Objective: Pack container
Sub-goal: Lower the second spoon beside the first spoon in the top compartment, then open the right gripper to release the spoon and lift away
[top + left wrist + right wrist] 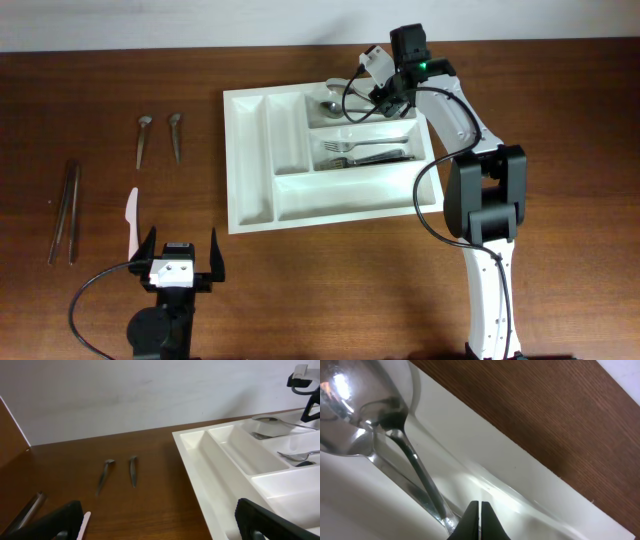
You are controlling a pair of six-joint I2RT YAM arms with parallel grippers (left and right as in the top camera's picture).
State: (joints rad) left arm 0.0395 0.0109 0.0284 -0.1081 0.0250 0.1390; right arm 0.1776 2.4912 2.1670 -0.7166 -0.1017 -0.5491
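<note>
The white container [250, 160] lies at the table's middle; it also shows in the left wrist view [215, 475]. A metal spoon [330, 103] lies in its far crosswise compartment, and forks [365, 150] lie in the middle one. My right gripper [385, 100] is low over the far compartment. In the right wrist view its fingers [479, 510] are pressed shut, just right of the spoon's handle [415, 465], over the inside of the compartment. My left gripper [181, 255] is open and empty at the front left, and shows the same in its own view [160, 525].
Two small metal utensils [143, 140] [177, 135] lie left of the container. A pair of dark chopsticks [65, 210] lies at the far left. A white plastic knife [131, 222] lies just beyond my left gripper's left finger and also shows in the left wrist view [84, 522].
</note>
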